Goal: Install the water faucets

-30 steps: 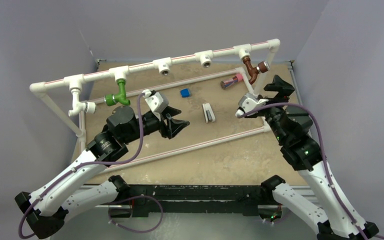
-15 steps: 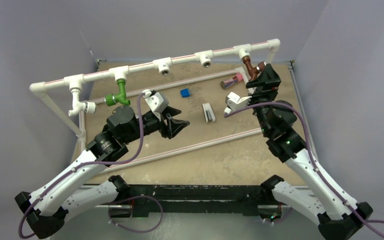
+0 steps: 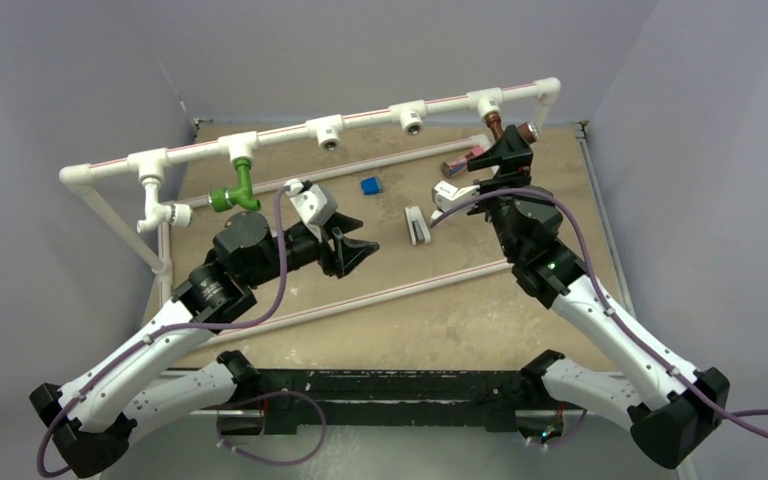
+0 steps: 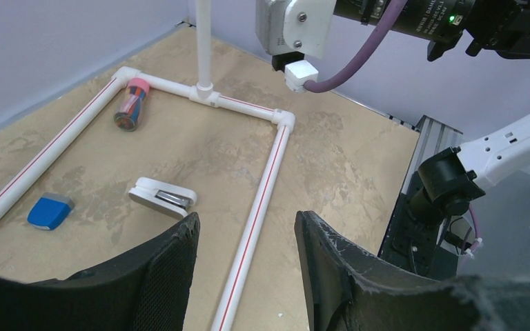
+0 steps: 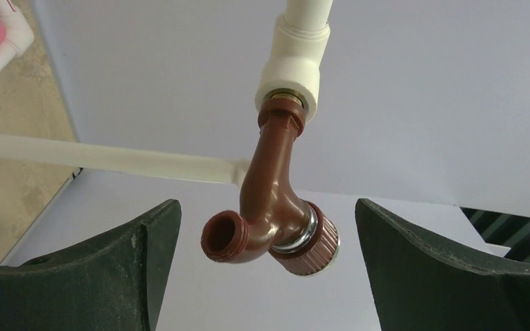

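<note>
The reddish-brown faucet (image 5: 276, 207) hangs screwed into a white T-fitting (image 5: 295, 63) at the right end of the pipe frame (image 3: 370, 118). My right gripper (image 5: 266, 210) is open, one finger on each side of this faucet's spout and ribbed knob, without touching. From above, the right gripper (image 3: 509, 152) hides most of that faucet (image 3: 494, 126). A green faucet (image 3: 233, 191) and a white faucet (image 3: 160, 213) hang from fittings at the frame's left. My left gripper (image 3: 365, 247) hovers open and empty over the table's middle, seen in its wrist view (image 4: 246, 226) above a floor pipe (image 4: 259, 207).
On the table lie a white stapler-like piece (image 3: 417, 224), a small blue block (image 3: 370, 185) and a brownish pink-capped cylinder (image 4: 131, 110). Two T-fittings (image 3: 328, 131) in the middle of the top pipe have bare sockets. Frame pipes run along the tabletop (image 3: 400, 290).
My right arm has swung left and forward, bringing its open jaws from beside the frame's post to either side of the reddish-brown faucet. The left arm has not moved.
</note>
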You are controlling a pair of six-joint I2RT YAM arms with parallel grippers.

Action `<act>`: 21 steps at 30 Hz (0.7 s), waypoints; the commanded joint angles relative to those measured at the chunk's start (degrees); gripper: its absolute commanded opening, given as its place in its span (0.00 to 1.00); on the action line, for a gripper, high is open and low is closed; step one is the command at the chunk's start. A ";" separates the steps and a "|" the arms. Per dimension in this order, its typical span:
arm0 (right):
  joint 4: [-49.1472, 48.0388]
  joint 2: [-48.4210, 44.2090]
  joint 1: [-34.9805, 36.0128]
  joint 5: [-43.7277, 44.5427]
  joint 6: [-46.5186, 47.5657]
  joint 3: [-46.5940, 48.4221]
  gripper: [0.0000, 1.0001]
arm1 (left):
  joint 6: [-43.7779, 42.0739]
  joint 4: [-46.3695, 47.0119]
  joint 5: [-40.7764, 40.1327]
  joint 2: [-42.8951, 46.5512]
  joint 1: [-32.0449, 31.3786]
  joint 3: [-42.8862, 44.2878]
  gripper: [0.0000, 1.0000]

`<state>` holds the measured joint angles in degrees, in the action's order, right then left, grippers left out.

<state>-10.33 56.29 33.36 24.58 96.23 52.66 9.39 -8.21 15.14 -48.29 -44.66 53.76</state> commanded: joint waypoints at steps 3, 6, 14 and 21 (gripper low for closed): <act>-6.39 2.90 0.03 1.98 0.38 3.00 0.89 | 0.10 2.39 0.59 1.65 -0.15 -1.31 0.52; -7.56 4.08 -0.13 3.10 -1.07 4.03 0.80 | 0.06 1.89 0.42 1.39 -0.17 -1.01 0.52; -9.75 3.82 -1.85 5.88 -5.36 2.85 0.58 | 0.27 1.99 0.49 1.80 -0.17 -1.08 0.52; -12.17 1.29 -2.14 7.09 -10.98 -2.55 0.36 | 0.54 2.07 0.98 1.55 -0.17 -1.11 0.52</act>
<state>-17.43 59.88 31.64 29.19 89.67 52.80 9.43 -8.19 15.20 -47.22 -44.71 52.86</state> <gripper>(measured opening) 0.434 0.517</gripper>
